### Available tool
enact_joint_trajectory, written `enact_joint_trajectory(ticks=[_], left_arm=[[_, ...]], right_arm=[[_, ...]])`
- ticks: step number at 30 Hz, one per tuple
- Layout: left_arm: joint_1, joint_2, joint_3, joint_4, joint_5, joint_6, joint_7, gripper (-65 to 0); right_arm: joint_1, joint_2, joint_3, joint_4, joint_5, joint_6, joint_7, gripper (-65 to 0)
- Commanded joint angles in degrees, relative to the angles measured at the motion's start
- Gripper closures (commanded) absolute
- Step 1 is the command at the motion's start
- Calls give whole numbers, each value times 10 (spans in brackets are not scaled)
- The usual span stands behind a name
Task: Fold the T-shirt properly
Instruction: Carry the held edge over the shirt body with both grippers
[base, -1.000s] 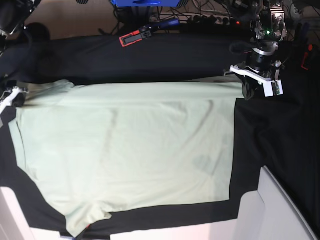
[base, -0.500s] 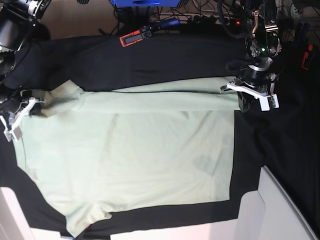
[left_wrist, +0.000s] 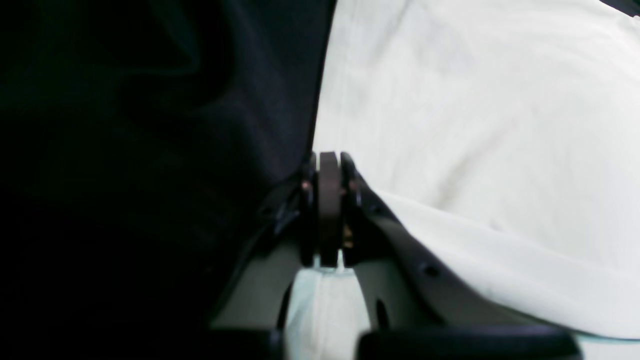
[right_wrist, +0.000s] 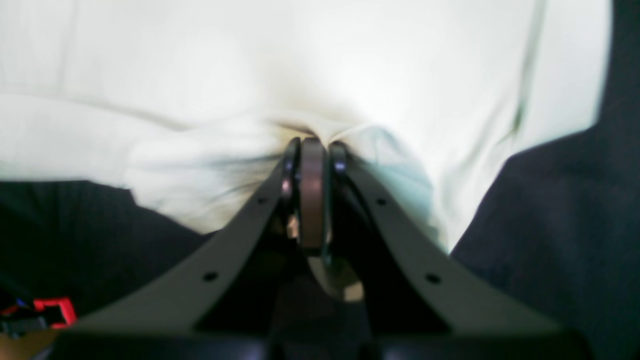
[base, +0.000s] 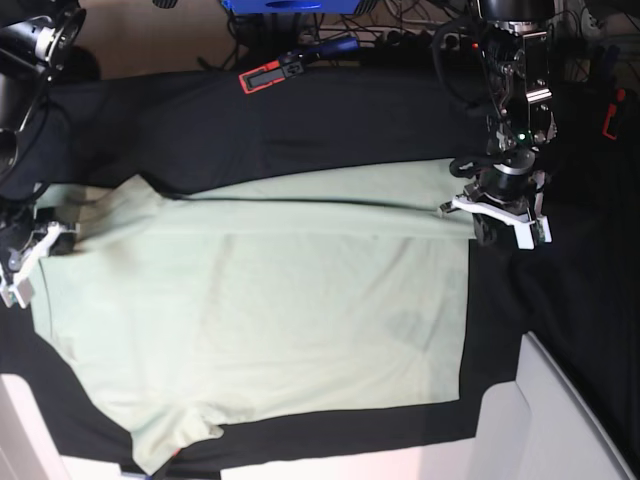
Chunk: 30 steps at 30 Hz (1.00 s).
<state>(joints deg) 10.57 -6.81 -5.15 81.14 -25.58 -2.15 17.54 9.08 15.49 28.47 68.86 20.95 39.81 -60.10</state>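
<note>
Black cloth (base: 330, 125) carries the T-shirt (base: 260, 320).

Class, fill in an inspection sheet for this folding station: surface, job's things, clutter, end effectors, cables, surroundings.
Surface: black cloth covers the table.
Job's things: T-shirt spread out, far edge lifted into a fold.
Clutter: red-and-black tool on the far edge.
End effectors: left end effector and right end effector each shut on T-shirt fabric.
Cables: bundle beyond the table.
Surroundings: blue box, white panel.
</note>
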Motion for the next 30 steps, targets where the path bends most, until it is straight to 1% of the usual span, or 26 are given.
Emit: enact_joint_trajectory(ticks=[1, 4, 8, 15, 19, 25, 30], left_arm=[[-10, -4, -2, 1, 0, -1, -15, 0], [-24, -4, -2, -15, 0, -1, -16, 0], [-45, 3, -1, -29, 0, -1, -16, 0], [-93, 8, 2, -74, 1, -2, -16, 0], [-123, 2, 36, -119, 5, -2, -19, 0], [-156, 8, 62, -154, 95, -4, -20, 0], [-175, 9, 57, -154, 102, -4, -20, 0]], right_arm=[[18, 9, 1, -2, 9, 2, 10, -3], [33, 18, 1, -28, -7, 2, 13, -3], [49, 17, 1, -50, -39, 2, 39, -3], [62, 19, 1, -73, -39, 2, 45, -3], [62, 19, 1, -73, -39, 2, 45, -3], [62, 19, 1, -73, -39, 2, 45, -3], [61, 19, 0, -73, -39, 2, 44, -3]])
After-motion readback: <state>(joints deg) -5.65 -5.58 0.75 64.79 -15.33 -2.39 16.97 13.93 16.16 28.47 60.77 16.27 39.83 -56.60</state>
